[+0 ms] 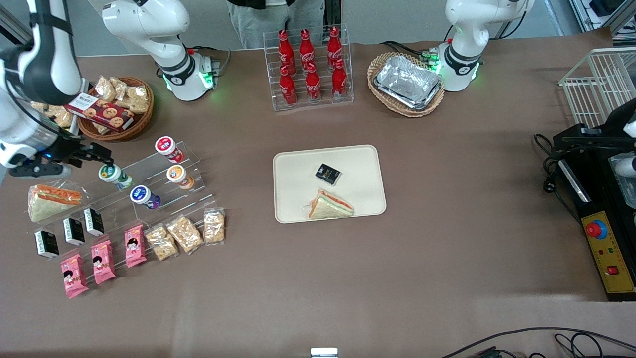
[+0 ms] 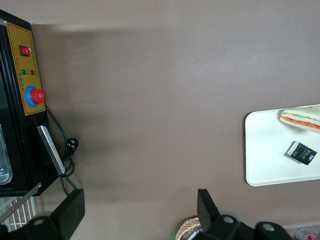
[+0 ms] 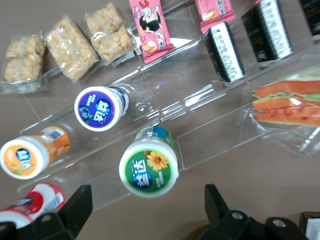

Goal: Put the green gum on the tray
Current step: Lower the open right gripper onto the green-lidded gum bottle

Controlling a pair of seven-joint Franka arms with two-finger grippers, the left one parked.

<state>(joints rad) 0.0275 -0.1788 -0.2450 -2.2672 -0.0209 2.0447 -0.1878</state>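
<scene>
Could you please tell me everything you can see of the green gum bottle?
The green gum is a small cylindrical bottle with a white-rimmed green lid bearing a sunflower print. It lies tilted on the clear acrylic rack, lid facing up and outward, beside the purple-lidded bottle. The open gripper is still well above, not touching it.

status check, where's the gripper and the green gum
Gripper open, above the green gum, not gripping. Gum on the clear rack beside the purple-lidded bottle. Tray holds a sandwich and black packet, room left.

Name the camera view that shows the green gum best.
The right wrist view: the green gum is near its centre, lid label readable, with the open pincer above it. The front view shows it small on the clear rack; the left wrist view misses it.
</scene>
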